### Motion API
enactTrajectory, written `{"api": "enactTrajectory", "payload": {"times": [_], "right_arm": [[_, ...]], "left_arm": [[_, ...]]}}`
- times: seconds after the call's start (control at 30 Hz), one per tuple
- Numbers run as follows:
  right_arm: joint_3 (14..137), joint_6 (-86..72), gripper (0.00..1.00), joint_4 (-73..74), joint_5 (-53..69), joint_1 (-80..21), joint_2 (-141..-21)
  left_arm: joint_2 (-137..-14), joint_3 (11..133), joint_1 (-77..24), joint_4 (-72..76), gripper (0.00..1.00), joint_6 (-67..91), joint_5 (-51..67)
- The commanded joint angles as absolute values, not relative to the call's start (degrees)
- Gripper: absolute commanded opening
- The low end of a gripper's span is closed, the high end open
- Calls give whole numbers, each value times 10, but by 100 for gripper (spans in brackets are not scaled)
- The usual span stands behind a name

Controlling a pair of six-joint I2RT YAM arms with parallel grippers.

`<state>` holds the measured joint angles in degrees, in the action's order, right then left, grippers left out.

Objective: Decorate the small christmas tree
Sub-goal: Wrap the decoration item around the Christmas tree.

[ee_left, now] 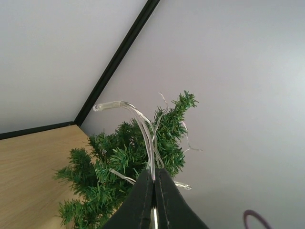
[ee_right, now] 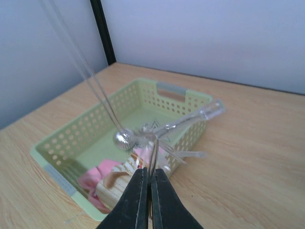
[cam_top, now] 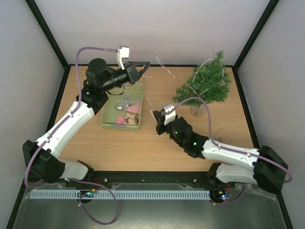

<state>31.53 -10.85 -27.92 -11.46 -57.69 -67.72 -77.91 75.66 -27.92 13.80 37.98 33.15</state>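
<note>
Stringing lights: tree (cam_top: 206, 83) stands at far right corner of desk, light wire (ee_left: 114, 104) already partly draped over branches. Left gripper (cam_top: 143, 67) and right gripper (cam_top: 156, 114) both clamped on wire; rest of it off tree. Ornaments (cam_top: 128, 114) lie in basket (cam_top: 106, 114), not yet hung.

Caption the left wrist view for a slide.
Shut left gripper pinches a clear wire light string before the small dark-green artificial christmas tree.
</note>
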Motion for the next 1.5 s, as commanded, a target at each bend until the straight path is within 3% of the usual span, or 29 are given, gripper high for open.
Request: {"api": "enactTrajectory", "payload": {"times": [0.0, 0.2, 0.4, 0.87, 0.97, 1.27, 1.47], "right_arm": [[327, -90, 2, -162, -98, -579, -587], [439, -100, 2, 46, -47, -579, -508], [611, -106, 2, 172, -83, -579, -483], [947, -38, 2, 320, -253, -579, -623], [990, -15, 2, 325, -292, -577, -655], [1065, 34, 2, 328, -337, -531, -712], [1093, 56, 2, 331, -354, -508, -732]], "left_arm": [[-782, 753, -276, 155, 4, 383, 314], [-830, 782, -267, 143, 6, 384, 306], [-865, 799, -266, 126, 6, 378, 304], [-875, 800, -247, 109, 20, 342, 307], [-879, 800, -247, 121, 26, 343, 333], [-880, 789, -247, 196, 61, 352, 435], [-863, 760, -255, 219, 64, 292, 459]]}}
